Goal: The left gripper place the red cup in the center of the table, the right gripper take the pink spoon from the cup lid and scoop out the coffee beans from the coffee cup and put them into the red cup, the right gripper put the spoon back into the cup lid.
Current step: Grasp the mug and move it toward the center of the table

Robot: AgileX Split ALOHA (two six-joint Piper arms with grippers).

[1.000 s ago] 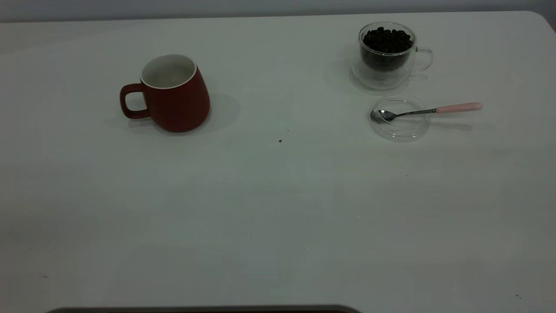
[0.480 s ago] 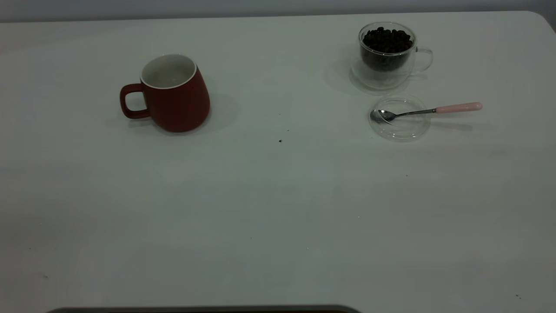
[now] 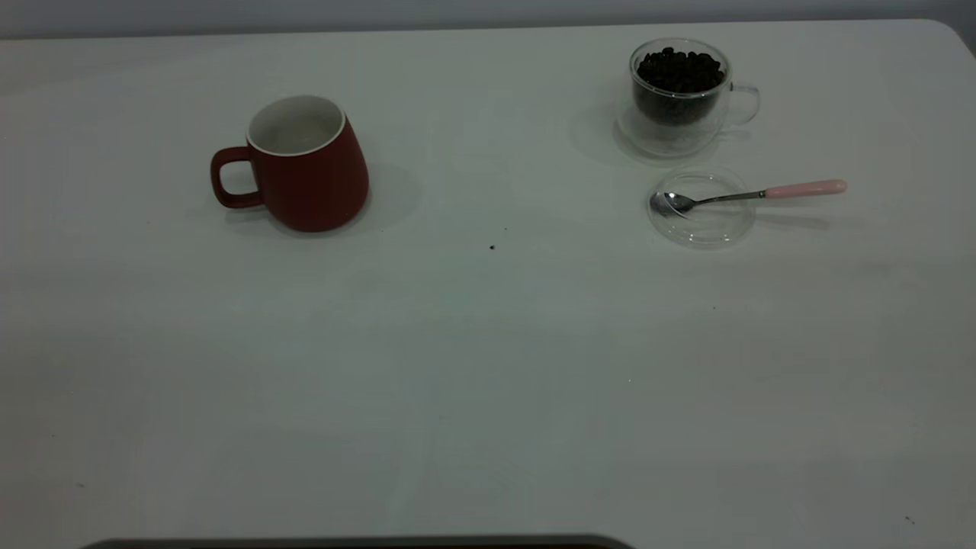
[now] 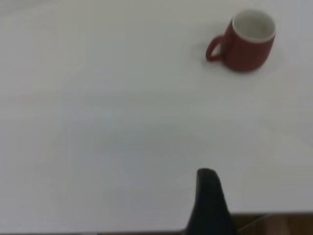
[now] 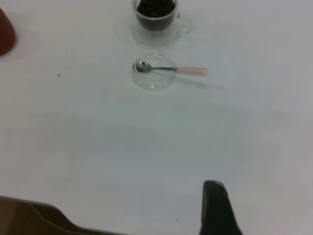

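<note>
On the far left of the large plain white table (image 3: 488, 366), a dark red ceramic mug with a white inside (image 3: 309, 175): upright, mouth open and seemingly empty, loop handle turned left. Well off the centre, so first step not yet done. Probably set on that side for the left arm's reach.

At the far right, a clear double-walled glass cup (image 3: 679, 114), heaped with dark roasted coffee beans (image 3: 680, 72), its clear handle turned right. Just near of it, apart from it, a small round clear glass lid (image 3: 701, 225) lying flat. Across the lid, a small teaspoon with metal bowl and pale pink handle (image 3: 732, 197): bowl resting inside the rim on the left, pink handle jutting out to the right, over the table. Likely laid so to give a free end for a pinch.

Near the table's near edge, the black left gripper (image 4: 209, 200), well apart from the red mug, holding nothing. Likewise the black right gripper (image 5: 217, 208), well apart from spoon and lid. Only a dark tip of each in view; cannot tell whether either pair of jaws is wide or narrow.
</note>
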